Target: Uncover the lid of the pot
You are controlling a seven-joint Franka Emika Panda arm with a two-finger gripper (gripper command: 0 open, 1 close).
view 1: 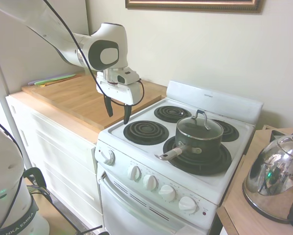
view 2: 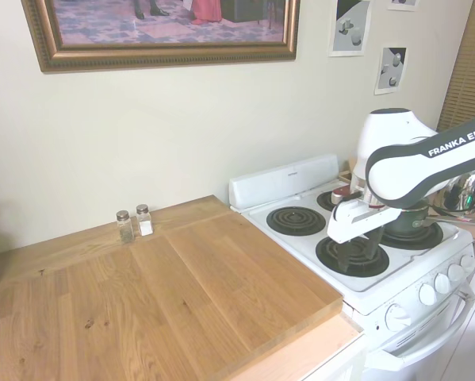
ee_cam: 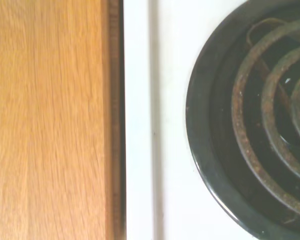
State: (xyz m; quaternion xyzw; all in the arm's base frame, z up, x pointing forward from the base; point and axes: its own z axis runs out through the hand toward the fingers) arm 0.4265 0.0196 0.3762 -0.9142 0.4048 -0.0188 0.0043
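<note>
Arm reads "FRANKA EMIKA" — fingers (view 1: 117, 110) spread, empty; lid (view 1: 200, 126) covers pot (view 1: 199, 141).

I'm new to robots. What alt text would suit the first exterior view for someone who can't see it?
A white robot arm's open end effector hangs over a white stove's left edge, empty. To its right, a dark saucepan with its glass lid on sits on a front burner; a chrome kettle stands far right.
</note>
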